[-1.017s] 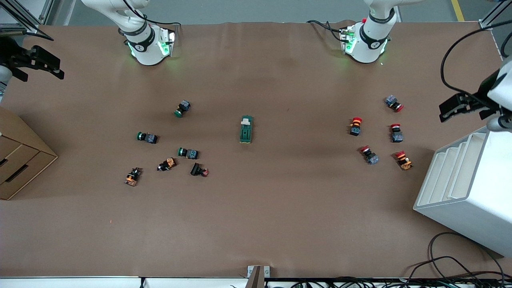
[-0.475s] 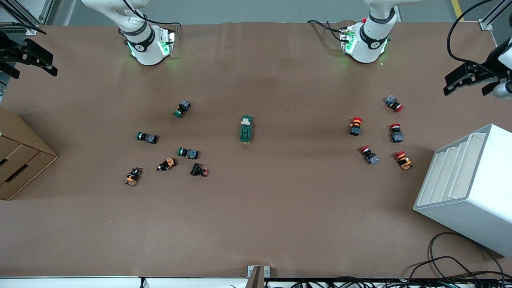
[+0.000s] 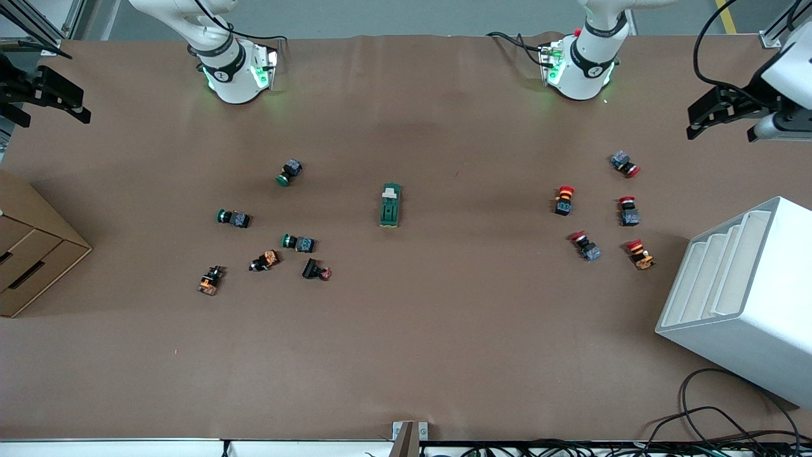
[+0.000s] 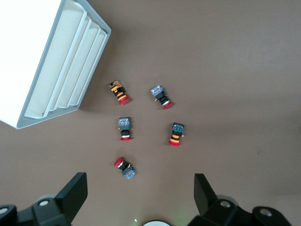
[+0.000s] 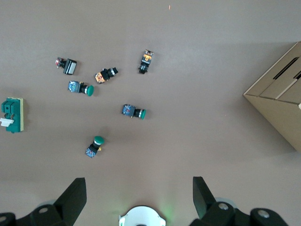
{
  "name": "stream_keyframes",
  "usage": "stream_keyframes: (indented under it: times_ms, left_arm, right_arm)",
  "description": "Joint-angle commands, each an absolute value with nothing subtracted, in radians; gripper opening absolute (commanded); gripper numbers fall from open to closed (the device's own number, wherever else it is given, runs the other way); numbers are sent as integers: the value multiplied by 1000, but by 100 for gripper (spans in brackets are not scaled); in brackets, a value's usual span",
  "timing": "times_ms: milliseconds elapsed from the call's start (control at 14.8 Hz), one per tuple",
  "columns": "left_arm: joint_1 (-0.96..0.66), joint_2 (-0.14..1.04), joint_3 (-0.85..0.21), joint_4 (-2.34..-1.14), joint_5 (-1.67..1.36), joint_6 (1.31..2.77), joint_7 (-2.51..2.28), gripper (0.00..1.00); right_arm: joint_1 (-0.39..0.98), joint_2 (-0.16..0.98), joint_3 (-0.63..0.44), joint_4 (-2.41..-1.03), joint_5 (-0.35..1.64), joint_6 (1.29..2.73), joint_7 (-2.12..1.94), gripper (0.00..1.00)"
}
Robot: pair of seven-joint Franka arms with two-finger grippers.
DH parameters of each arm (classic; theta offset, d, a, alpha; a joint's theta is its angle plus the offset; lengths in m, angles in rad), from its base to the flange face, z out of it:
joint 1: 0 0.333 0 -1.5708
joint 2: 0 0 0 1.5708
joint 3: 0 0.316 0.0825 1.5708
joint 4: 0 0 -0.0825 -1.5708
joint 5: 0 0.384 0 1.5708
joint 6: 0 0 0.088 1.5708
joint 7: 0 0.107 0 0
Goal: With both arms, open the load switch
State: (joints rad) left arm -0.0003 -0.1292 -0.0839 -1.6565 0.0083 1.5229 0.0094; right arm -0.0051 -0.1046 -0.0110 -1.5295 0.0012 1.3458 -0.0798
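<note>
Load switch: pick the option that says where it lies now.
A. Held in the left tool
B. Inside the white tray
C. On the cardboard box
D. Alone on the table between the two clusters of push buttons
D: the load switch lies flat on the table, midway between the green-capped buttons and the red-capped buttons, with no tool touching it.

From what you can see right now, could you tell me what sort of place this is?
Probably a robotics lab workbench: a paper-covered table with two bolted-down arm bases, scattered push buttons and a load switch, and loose cables along the table's edge nearest the front camera.
</note>
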Motion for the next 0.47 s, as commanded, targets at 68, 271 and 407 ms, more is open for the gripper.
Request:
stream_keyframes:
  times_ms: [68,271,407]
  left_arm:
    - [-3,-146,-75,-1669,-9,1540,29,100]
    - [-2,-144,-69,-1664,-8,1539,29,100]
    - [0,-143,-69,-1663,-6,1539,29,100]
  right_arm:
    - [-18,-95,-2,-1508,2,1321,-89,100]
    - [-20,-97,-2,-1511,11,1338,-89,100]
    - [-20,-97,-2,-1511,18,1348,-89,100]
